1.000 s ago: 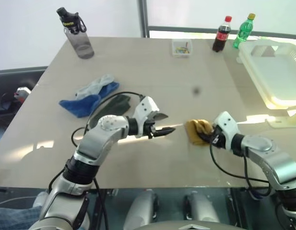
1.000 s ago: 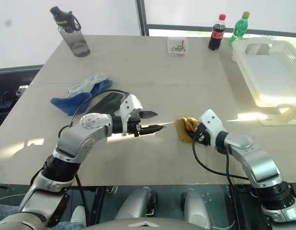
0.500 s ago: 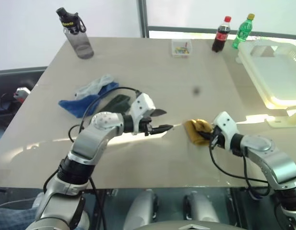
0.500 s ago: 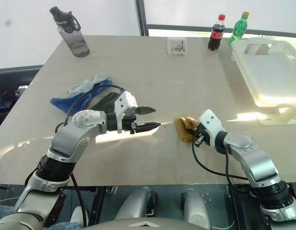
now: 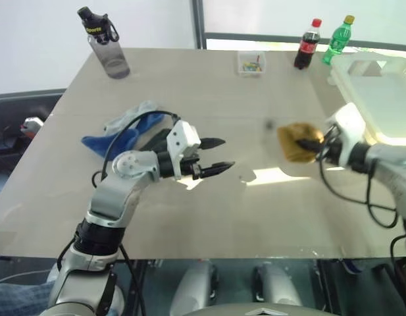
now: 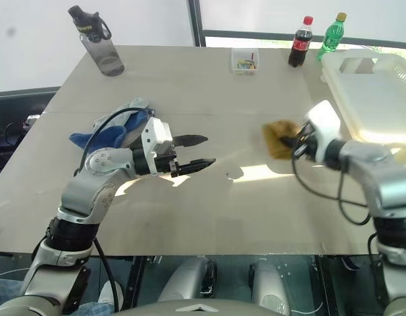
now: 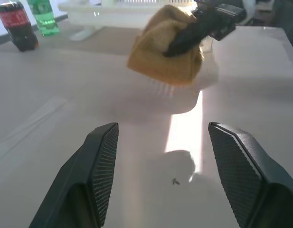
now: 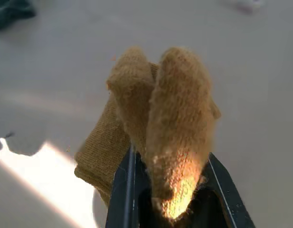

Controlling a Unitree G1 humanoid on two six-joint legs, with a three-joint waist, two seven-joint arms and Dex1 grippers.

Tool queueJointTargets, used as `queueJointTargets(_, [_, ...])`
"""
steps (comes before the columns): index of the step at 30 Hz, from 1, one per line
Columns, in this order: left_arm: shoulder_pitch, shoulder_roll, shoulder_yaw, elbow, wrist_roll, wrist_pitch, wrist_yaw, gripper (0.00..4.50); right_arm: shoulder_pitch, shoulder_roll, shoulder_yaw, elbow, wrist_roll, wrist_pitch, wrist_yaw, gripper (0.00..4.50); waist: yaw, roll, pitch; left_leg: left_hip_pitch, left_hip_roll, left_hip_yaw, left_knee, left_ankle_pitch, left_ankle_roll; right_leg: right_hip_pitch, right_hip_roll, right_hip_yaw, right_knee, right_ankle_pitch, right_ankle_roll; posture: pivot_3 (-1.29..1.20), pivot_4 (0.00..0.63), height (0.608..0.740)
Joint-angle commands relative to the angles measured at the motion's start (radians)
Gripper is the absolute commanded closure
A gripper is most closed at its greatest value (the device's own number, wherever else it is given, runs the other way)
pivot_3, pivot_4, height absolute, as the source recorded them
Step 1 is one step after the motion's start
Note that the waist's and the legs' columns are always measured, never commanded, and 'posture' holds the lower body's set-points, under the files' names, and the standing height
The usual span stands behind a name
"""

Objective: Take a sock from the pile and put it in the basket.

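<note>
- While I watch from the head camera, my right gripper (image 5: 310, 143) is clamped on a mustard sock (image 5: 296, 142), holding it clear of the table (image 5: 209, 99).
- From the right wrist, the sock (image 8: 160, 128) bulges up between the two black fingers (image 8: 123, 190), folded into two lobes, with a cuff hanging to one side.
- That sock sits between the table's middle and the basket (image 5: 380, 99), near the basket's closer corner but not over it.
- I see the basket at the far right of the table, white with slotted sides.
- My left gripper (image 5: 212, 155) hovers above the table near its middle, jaws spread wide and holding nothing; the left wrist view shows both pads (image 7: 101, 161) apart with bare tabletop between them.
- It points toward the right gripper, and the sock shows ahead of it in that wrist view.
- Behind my left arm lies the pile (image 5: 127, 131): a blue sock, a pale grey one on top, a dark green one partly hidden by the arm.
- Along the far edge stand a grey bottle (image 5: 105, 45), a small clear box (image 5: 251, 63), a cola bottle (image 5: 305, 45) and a green bottle (image 5: 338, 39).
</note>
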Motion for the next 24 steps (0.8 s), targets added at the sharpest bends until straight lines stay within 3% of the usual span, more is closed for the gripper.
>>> queueJointTargets(1, [0.004,-0.017,0.040,-0.033,-0.034,-0.041,0.003,1.27,-0.145,-0.069,-0.086,0.182,-0.025,-0.050,-0.003,4.47,0.000,0.000,0.000,0.000,0.000,0.000,0.000,0.000,0.000,0.000,0.000,0.000,0.000,0.000,0.000,0.00,0.150,0.740])
queueJointTargets(7, [0.013,-0.028,0.052,-0.047,-0.061,-0.050,0.001,1.27,-0.400,-0.171,-0.018,0.709,-0.210,-0.252,-0.030,4.47,-0.004,0.000,0.000,0.000,0.000,0.003,-0.001,0.000,0.000,-0.001,0.001,0.001,-0.001,0.000,0.000,0.00,0.150,0.740])
queueJointTargets(8, [0.013,-0.030,0.051,-0.047,-0.061,-0.052,0.001,1.27,-0.440,-0.177,-0.002,0.797,-0.244,-0.297,-0.042,3.78,-0.003,0.000,0.000,0.000,0.000,0.005,-0.001,0.000,0.000,-0.001,0.001,0.002,0.000,0.000,0.000,0.00,0.150,0.740])
queueJointTargets(10, [0.015,-0.034,0.050,-0.044,-0.057,-0.062,0.002,1.27,-0.513,-0.181,0.032,0.960,-0.306,-0.378,-0.063,3.44,-0.005,0.000,0.001,0.000,0.000,0.006,-0.001,0.000,0.000,-0.001,0.002,0.002,0.000,0.000,0.000,0.00,0.150,0.740])
queueJointTargets(11, [0.016,-0.036,0.050,-0.042,-0.055,-0.066,0.003,1.27,-0.545,-0.179,0.046,1.029,-0.334,-0.409,-0.070,2.82,-0.007,0.000,0.001,0.000,0.001,0.007,-0.001,0.000,0.000,-0.002,0.002,0.002,0.000,0.000,0.000,0.00,0.150,0.740])
queueJointTargets(14, [0.017,-0.041,0.056,-0.036,-0.049,-0.078,0.015,1.27,-0.609,-0.167,0.080,1.172,-0.400,-0.488,-0.093,1.88,-0.018,0.001,0.001,0.000,0.001,0.007,-0.002,0.000,0.000,-0.002,0.002,0.003,0.000,0.000,0.000,0.00,0.150,0.740])
queueJointTargets(18, [0.021,-0.044,0.063,-0.037,-0.044,-0.087,0.034,1.27,-0.636,-0.157,0.096,1.271,-0.450,-0.558,-0.109,0.04,-0.026,0.001,0.001,0.000,0.001,0.008,-0.002,0.000,0.000,-0.002,0.002,0.003,0.000,0.000,0.000,0.00,0.150,0.740])
queueJointTargets(24, [0.046,-0.028,0.071,-0.051,-0.041,-0.087,0.051,1.27,-0.631,-0.190,0.201,1.258,-0.604,-0.748,-0.123,0.04,-0.028,0.003,0.002,0.001,0.001,0.008,-0.002,0.000,0.000,-0.002,0.003,0.003,0.001,0.000,0.000,0.00,0.150,0.740])
